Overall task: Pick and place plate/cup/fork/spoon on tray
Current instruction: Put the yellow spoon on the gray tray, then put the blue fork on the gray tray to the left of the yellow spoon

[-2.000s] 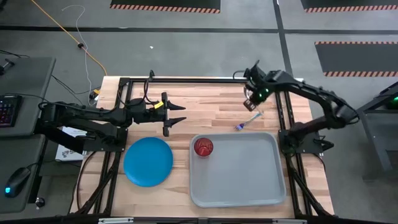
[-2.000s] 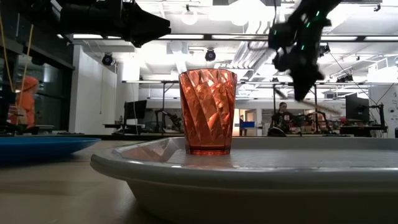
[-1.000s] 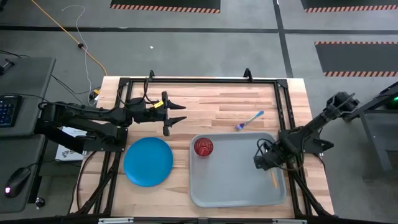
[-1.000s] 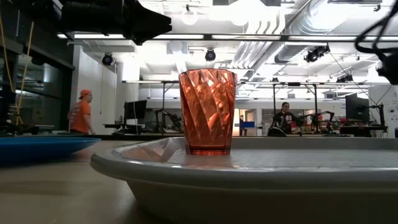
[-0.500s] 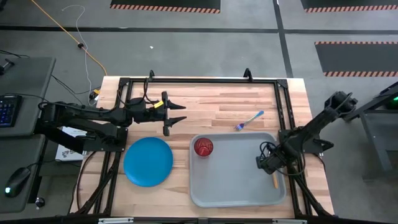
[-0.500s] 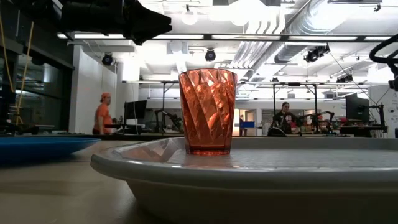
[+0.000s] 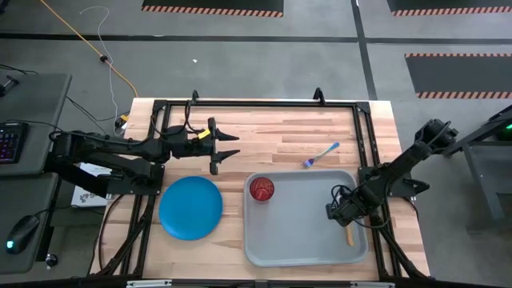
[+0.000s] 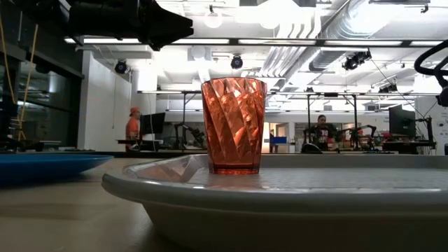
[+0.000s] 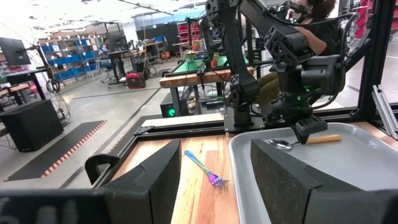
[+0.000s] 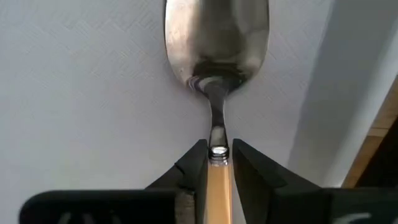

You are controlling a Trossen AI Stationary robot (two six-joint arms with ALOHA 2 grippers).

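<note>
My right gripper point(image 7: 342, 216) is low over the right part of the light-grey tray point(image 7: 296, 240), opening around the spoon point(image 10: 216, 74), which has a silver bowl and an orange handle point(image 7: 349, 235). The red-orange cup point(image 7: 262, 189) stands upright on the tray's floor in its far left corner. The blue plate point(image 7: 190, 207) lies flat on the table left of the tray. The blue-handled fork point(image 7: 320, 154) lies on the table beyond the tray's far rim. My left gripper point(image 7: 232, 146) is open and empty, above the table beyond the plate. My right gripper has the spoon between its two opening fingers at the top of the orange handle point(image 10: 217, 171), where the metal neck begins. The fingers come from above and lie across the handle. The spoon is about level, its bowl point(image 9: 280, 144) at the tray's floor; whether it touches, I cannot tell.
Black frame rails point(image 7: 256, 104) run along the table's far edge and both sides. The tray's middle and near part point(image 7: 288, 232) hold nothing. Bare wood lies between the plate and the tray point(image 7: 234, 204). A person point(image 8: 133, 129) walks in the room far behind.
My right gripper has come down low over the tray's right part with the spoon and is now opening; two seconds ago it was still near the fork at the table's far right. The cup, plate and fork have not moved.
</note>
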